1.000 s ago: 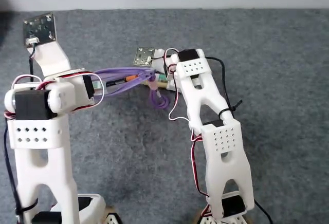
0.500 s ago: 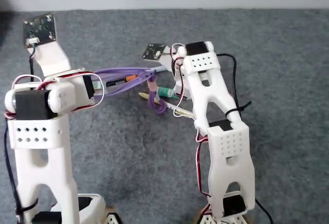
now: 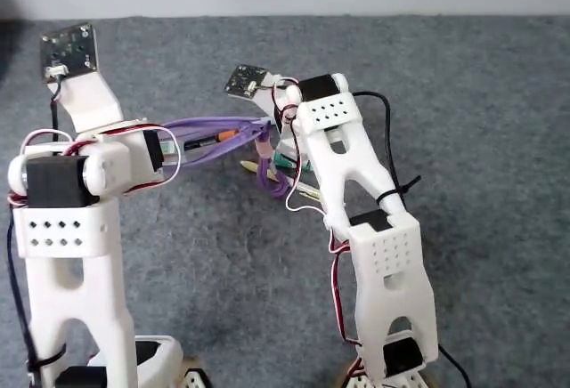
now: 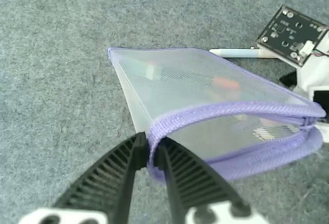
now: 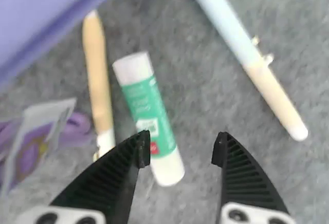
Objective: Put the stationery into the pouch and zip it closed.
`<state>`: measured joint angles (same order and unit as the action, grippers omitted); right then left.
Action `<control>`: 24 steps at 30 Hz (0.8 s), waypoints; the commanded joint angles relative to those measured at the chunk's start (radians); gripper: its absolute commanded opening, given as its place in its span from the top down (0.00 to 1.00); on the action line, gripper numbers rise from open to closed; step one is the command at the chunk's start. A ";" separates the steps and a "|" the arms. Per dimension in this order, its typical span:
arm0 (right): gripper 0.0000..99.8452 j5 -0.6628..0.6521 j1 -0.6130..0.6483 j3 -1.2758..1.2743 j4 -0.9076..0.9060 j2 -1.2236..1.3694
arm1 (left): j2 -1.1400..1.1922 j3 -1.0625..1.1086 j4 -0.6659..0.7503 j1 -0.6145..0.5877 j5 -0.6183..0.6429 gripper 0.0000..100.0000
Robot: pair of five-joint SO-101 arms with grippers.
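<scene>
Two pens (image 5: 97, 80) and a glue stick (image 5: 146, 113) lie loose by the pouch (image 4: 205, 100), so it's pick-up time: left claw (image 4: 151, 154) pinches its zipper edge, my right claw (image 5: 182, 144) hangs wide over the glue stick, next I'd drop and squeeze.

bright, even, diffuse light thru all views, w/ faint soft shadows on the grey carpet (image 3: 499, 139).
</scene>
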<state>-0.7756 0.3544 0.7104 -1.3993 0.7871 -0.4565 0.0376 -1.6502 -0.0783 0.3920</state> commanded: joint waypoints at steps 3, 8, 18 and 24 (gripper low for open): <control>0.84 -0.063 0.008 0.014 0.056 0.064 | -0.003 0.001 0.026 0.005 -0.009 0.99; 0.84 -0.060 0.008 0.014 0.047 0.096 | -0.003 0.001 0.026 0.005 -0.009 0.99; 0.84 -0.054 0.045 0.014 -0.033 0.101 | -0.003 0.001 0.026 0.005 -0.009 0.99; 0.85 -0.054 0.048 0.012 -0.018 0.117 | -0.003 0.001 0.026 0.005 -0.009 0.99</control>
<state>-0.8216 0.3882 0.7119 -1.4131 0.9037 -0.4565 0.0376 -1.6456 -0.0813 0.3920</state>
